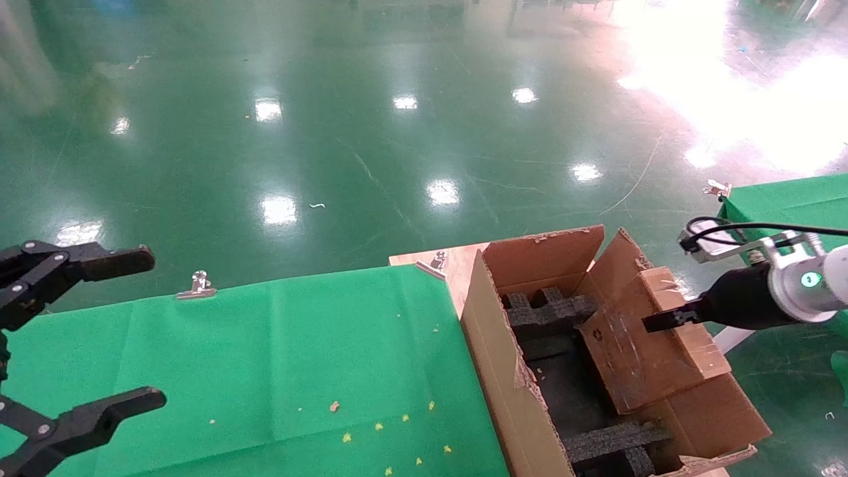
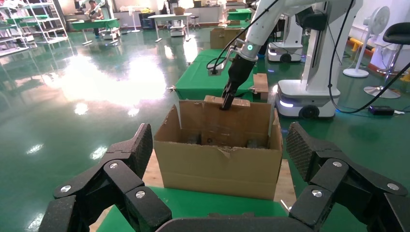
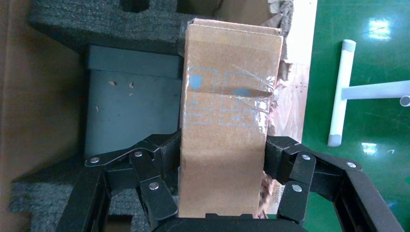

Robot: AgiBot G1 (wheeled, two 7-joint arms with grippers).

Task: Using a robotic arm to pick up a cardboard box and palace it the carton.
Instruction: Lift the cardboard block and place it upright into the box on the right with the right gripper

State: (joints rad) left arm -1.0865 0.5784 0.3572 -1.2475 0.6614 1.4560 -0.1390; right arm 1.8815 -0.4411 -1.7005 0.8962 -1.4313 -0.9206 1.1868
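Both fingers of right gripper were clamped on the cardboard box, held tilted over the carton, above its black foam inserts. Left gripper hung wide open over the green table, well apart.

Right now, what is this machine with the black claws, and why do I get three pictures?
It is a robot with two arms. One picture comes from its head, the others from cameras on each wrist. The right gripper is shut on a small cardboard box and holds it tilted over the big carton, which has black foam inside. The carton sits at the end of a table with a green cloth. The left gripper waits open above that cloth, holding nothing.
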